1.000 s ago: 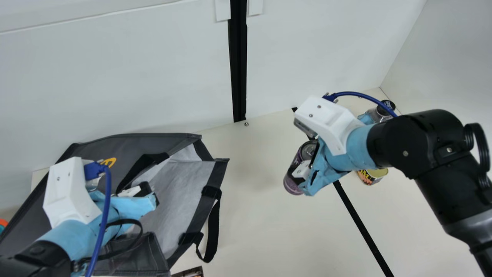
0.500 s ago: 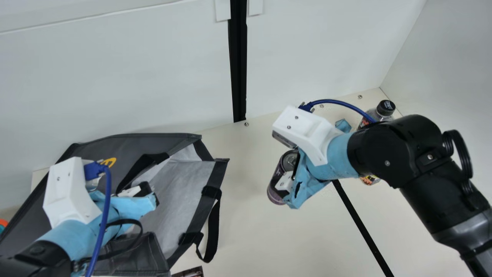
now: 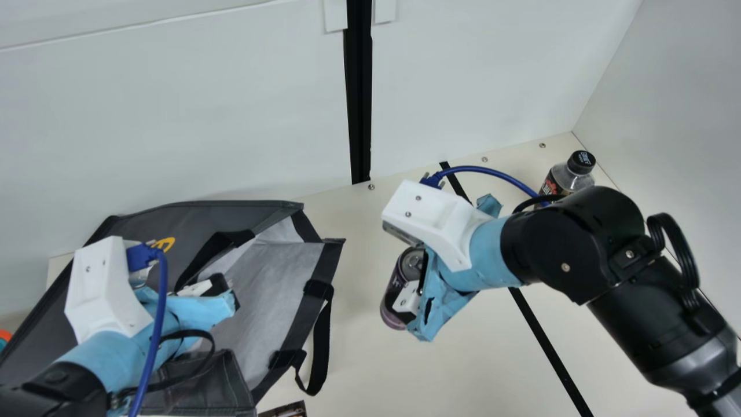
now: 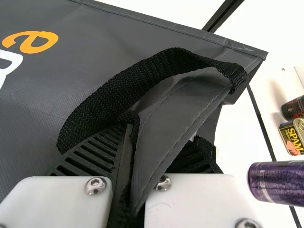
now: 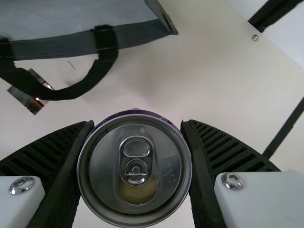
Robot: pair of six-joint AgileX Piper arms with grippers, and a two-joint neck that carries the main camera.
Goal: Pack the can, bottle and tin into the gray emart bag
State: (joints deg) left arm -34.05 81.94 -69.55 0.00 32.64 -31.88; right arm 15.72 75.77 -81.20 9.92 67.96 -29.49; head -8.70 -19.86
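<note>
The purple beverage can is located just below and right of centre in the main view, tilted, with its lid uppermost. It is pinched by the side wall between the two ribbed fingers of the right gripper, with the pull tab facing the wrist camera. The contents cannot be verified; a moderately heavy load should be assumed if the can is full. The wall is judged smooth and liable to slip or rotate, and may be dented if empty. Opposed contact on the cylindrical wall is recommended; the tab should not be gripped.

The gray emart bag lies at the lower left of the main view, its pale lining exposed towards the can. Its fabric is judged soft and prone to folding; the mouth should be held by the rim. A fold of the rim is clamped by the left gripper, beside a webbing handle on which the can could be snagged.

The black-capped bottle stands at the upper right of the main view. A grip around its body is advised. Near it, in the left wrist view, the yellow-labelled tin is seen; its rigid sides should be gripped squarely.
</note>
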